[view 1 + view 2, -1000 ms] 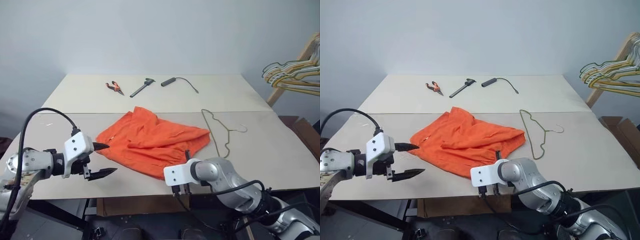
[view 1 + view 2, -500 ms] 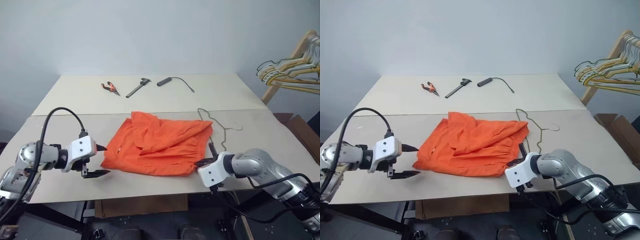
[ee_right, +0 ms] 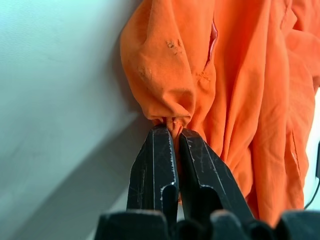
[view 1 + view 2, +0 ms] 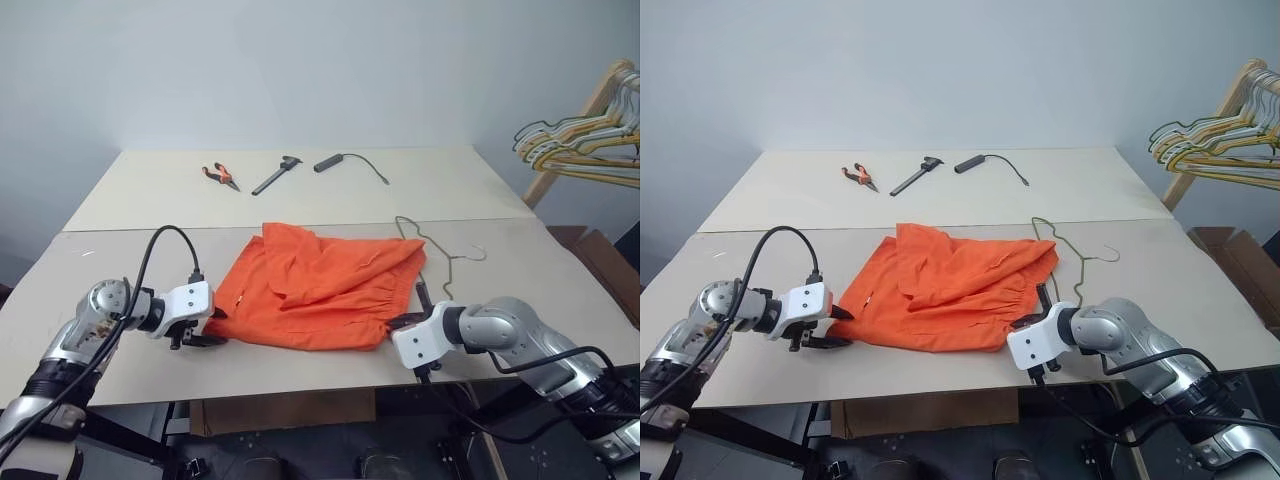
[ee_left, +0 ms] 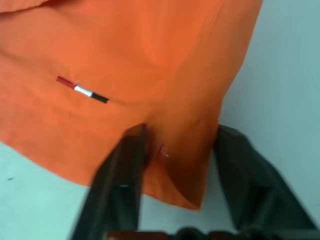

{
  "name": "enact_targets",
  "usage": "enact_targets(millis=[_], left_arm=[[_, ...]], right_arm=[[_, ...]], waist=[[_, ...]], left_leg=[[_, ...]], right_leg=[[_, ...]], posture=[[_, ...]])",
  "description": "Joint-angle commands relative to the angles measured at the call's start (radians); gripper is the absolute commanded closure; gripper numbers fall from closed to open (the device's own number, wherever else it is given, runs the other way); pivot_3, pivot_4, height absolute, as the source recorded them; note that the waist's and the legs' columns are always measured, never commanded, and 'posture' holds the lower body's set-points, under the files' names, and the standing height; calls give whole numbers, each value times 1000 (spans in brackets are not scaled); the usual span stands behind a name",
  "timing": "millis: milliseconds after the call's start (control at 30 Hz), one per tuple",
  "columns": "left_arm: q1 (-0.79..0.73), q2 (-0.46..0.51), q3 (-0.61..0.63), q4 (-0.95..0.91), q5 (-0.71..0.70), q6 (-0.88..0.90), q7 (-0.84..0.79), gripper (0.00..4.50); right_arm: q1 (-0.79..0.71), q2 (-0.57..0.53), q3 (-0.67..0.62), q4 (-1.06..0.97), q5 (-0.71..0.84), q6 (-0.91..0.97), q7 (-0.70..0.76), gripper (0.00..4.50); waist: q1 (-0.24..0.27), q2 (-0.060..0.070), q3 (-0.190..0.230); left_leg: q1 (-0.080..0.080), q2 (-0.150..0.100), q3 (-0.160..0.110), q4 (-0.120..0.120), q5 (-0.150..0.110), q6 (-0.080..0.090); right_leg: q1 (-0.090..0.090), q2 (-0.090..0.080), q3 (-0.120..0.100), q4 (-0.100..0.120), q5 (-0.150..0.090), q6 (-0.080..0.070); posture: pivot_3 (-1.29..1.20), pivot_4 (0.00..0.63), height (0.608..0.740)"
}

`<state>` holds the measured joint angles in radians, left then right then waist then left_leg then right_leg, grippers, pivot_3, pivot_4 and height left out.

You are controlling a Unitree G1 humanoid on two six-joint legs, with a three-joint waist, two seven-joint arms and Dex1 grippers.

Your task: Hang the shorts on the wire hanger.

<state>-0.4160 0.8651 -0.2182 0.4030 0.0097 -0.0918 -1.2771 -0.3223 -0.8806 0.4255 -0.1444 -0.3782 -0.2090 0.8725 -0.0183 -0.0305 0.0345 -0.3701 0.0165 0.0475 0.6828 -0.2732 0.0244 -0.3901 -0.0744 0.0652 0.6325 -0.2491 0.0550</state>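
The shorts (image 4: 318, 287) lie flat mid-table, long axis stretched between the grippers: right gripper (image 3: 172, 131) pinches the waistband corner nearest the hanger (image 4: 440, 258), while left gripper (image 5: 172, 150), jaws part-spread, straddles the far corner, well apart from the hanger.

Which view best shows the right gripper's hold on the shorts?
The right wrist view: the right gripper has its black fingers pinched shut on a bunched fold of the shorts. The two head views show that gripper at the cloth's near right corner, with the black fingertips meeting the cloth just beyond the white wrist housing. The left wrist view shows the opposite corner.
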Motion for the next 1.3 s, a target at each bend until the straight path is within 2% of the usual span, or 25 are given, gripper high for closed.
enact_targets(millis=[33,133,333,400,500,567,633,700,800,867,900,933,1000,1033,1100,1233,1300], left_arm=[[-40,-5,-11,54,64,-49,52,3476],[-45,-15,9,50,33,-54,32,4462],[35,41,51,-115,-7,22,2,4487],[89,105,58,-225,29,88,6,4487],[171,190,103,-428,-9,212,-20,4487],[190,204,118,-503,-23,261,-13,4487],[165,174,121,-516,-13,246,33,4487],[41,38,141,-438,29,231,237,4487],[-117,-99,164,-297,109,228,485,4487],[-333,-202,225,-106,191,211,855,4487],[-409,-233,249,-37,213,192,991,4487],[-487,-266,310,8,209,185,1150,4487],[-562,-273,377,34,212,142,1305,4487],[-582,-255,399,18,216,85,1345,4487],[-584,-225,421,-34,189,-8,1326,4487],[-471,-169,411,-184,98,-110,1140,4487],[-360,-136,417,-309,10,-70,1008,4487]], right_arm=[[-1,11,-46,-32,-6,21,-4,4500],[5,16,-51,-39,-7,27,-1,4500],[22,33,-60,-61,1,66,-1,4500],[37,39,-73,-104,35,99,25,4500],[35,12,-84,-146,88,108,98,4500],[12,3,-87,-132,89,92,119,4500],[-64,35,-87,-66,51,82,80,4500],[-219,133,-88,73,-8,122,-31,4500],[-384,246,-88,250,-79,153,-173,4500],[-607,401,-137,478,-97,220,-424,4500],[-688,449,-152,566,-111,232,-529,4500],[-768,488,-174,649,-120,238,-648,4500],[-873,524,-214,752,-126,226,-826,4500],[-921,536,-247,783,-116,209,-921,4500],[-965,538,-278,808,-99,153,-1023,4500],[-880,522,-277,737,-48,35,-967,4500],[-800,499,-237,687,-46,-14,-886,4500]], waist=[[0,0,0],[-1,0,0],[-8,0,0],[-15,0,0],[-24,-1,0],[-23,0,0],[-19,0,0],[-17,0,0],[-8,-6,0],[-4,-7,-1],[-8,-8,1],[-12,-8,0],[-22,-10,-1],[-27,-11,-2],[-35,-10,-3],[-55,-10,-7],[-58,-10,-7]], left_leg=[[0,0,0,0,0,0],[0,0,0,0,0,0],[0,0,0,0,0,0],[-1,0,0,0,0,0],[-3,1,-2,0,0,0],[-2,1,-2,0,0,0],[1,0,-2,0,0,0],[3,0,-1,1,0,1],[5,-1,-2,1,4,0],[2,-1,-4,1,5,-1],[1,-1,-7,1,5,-2],[-4,-2,-10,1,8,-7],[-22,-3,-13,0,17,-21],[-28,-3,-13,0,19,-25],[-31,-4,-11,-5,19,-26],[-31,-4,-13,-7,12,-24],[-32,-4,-12,-5,11,-22]], right_leg=[[0,0,0,0,0,0],[0,0,0,1,0,0],[0,0,0,0,0,0],[-1,0,1,1,0,0],[-3,0,1,1,0,0],[-3,-1,1,2,0,0],[1,-1,1,2,0,1],[2,-1,1,2,0,1],[3,0,1,7,2,1],[-1,0,1,11,2,0],[-4,0,1,13,2,0],[-14,-1,2,17,4,-2],[-33,-2,2,25,7,-3],[-40,-3,0,26,7,-3],[-50,-5,-1,33,7,-3],[-49,-5,-8,31,7,-3],[-47,-6,-9,28,7,-3]], posture=[[-42,0,740],[-42,0,740],[-38,0,740],[-30,0,740],[-22,0,740],[-9,0,740],[2,0,740],[12,0,740],[14,0,740],[12,0,740],[12,0,740],[0,0,740],[-1,0,740],[0,0,740],[0,0,740],[2,0,740],[0,0,740]])
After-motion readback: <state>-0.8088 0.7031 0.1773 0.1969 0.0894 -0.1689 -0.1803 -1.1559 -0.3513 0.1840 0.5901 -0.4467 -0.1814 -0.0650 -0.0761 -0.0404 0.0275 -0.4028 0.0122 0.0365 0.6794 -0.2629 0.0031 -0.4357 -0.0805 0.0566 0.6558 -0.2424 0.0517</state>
